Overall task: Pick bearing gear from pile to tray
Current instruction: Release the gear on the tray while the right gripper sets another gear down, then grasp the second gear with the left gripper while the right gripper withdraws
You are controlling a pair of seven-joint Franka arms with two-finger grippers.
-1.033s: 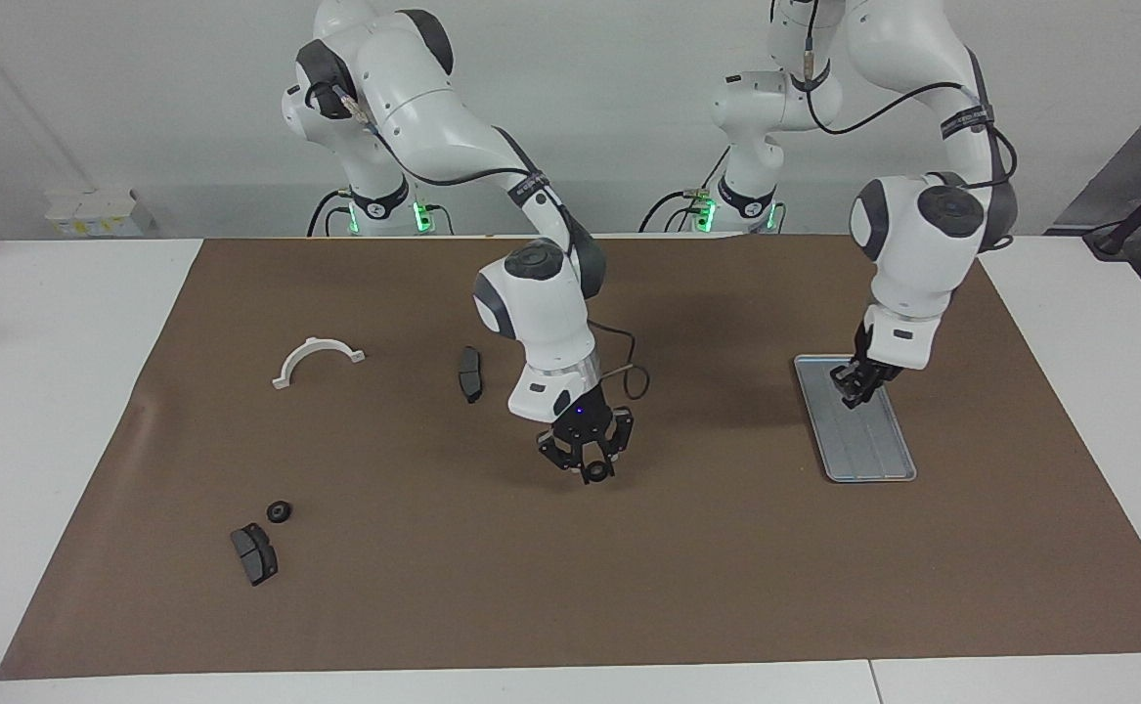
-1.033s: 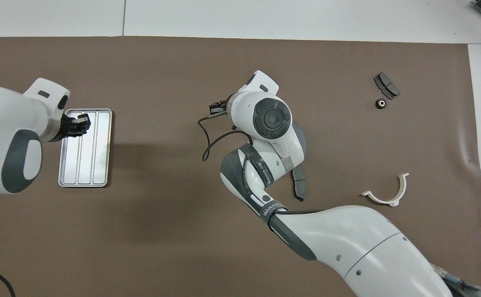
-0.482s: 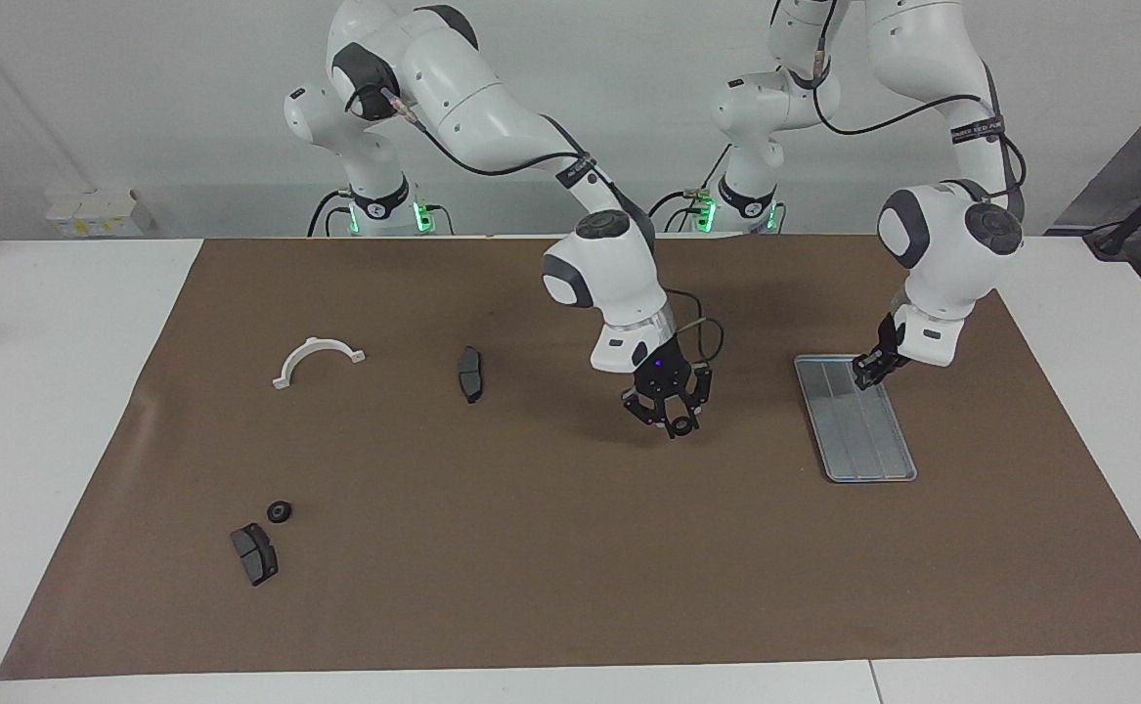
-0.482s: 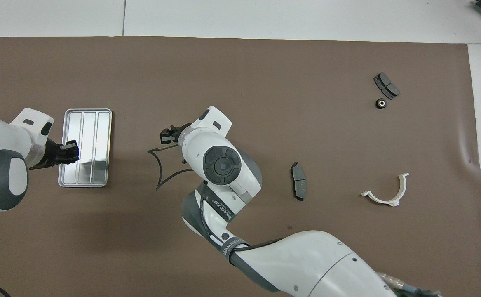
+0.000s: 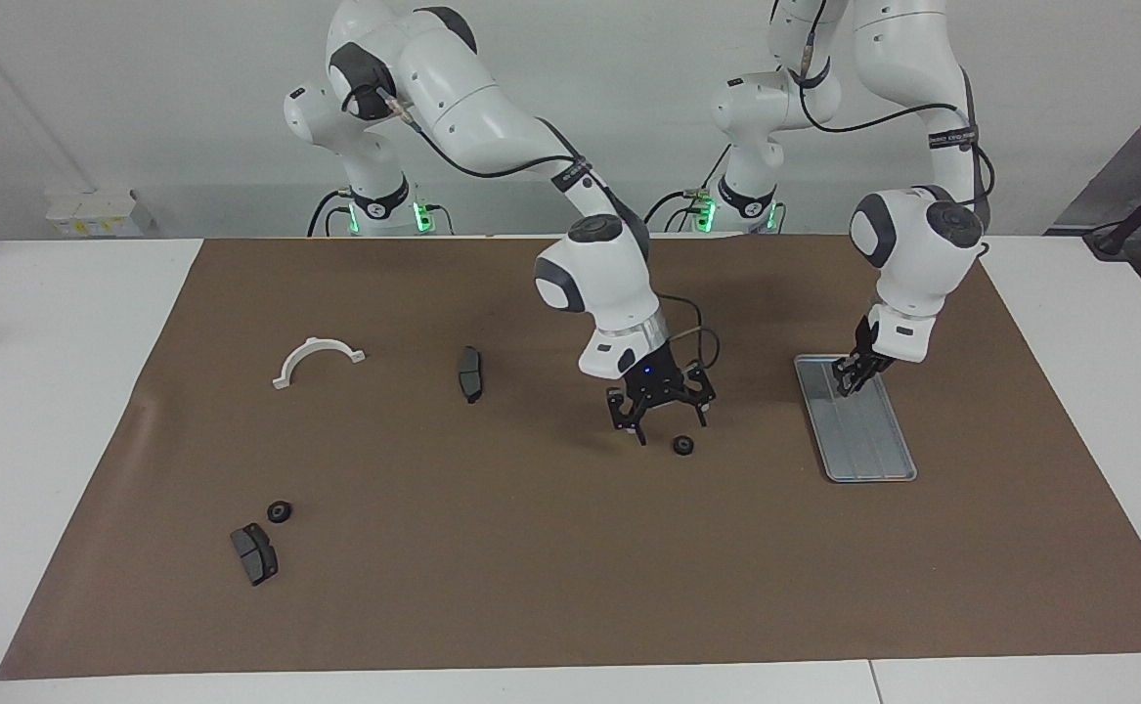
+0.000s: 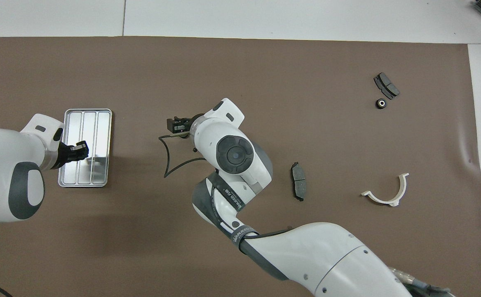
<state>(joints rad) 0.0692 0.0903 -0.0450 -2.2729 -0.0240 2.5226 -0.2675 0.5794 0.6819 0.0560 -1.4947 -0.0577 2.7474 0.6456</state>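
My right gripper (image 5: 670, 428) is open, above the brown mat in the middle of the table. One small black ring (image 5: 683, 446) lies loose on the mat right under it; in the overhead view the right gripper (image 6: 178, 123) hides it. A second black ring (image 5: 279, 510) (image 6: 381, 103) lies beside a dark grey pad (image 5: 254, 553) (image 6: 386, 85) toward the right arm's end. The silver ridged tray (image 5: 868, 440) (image 6: 94, 136) lies toward the left arm's end, with nothing in it. My left gripper (image 5: 849, 376) (image 6: 78, 150) hovers over the tray.
Another dark grey curved pad (image 5: 469, 374) (image 6: 299, 186) lies on the mat between the dropped ring and the white half-ring bracket (image 5: 317, 360) (image 6: 386, 194). The brown mat (image 5: 531, 567) covers most of the white table.
My right gripper carried the black ring toward the tray's end of the table and opened; the ring now lies on the mat. My left gripper shifted a little over the tray.
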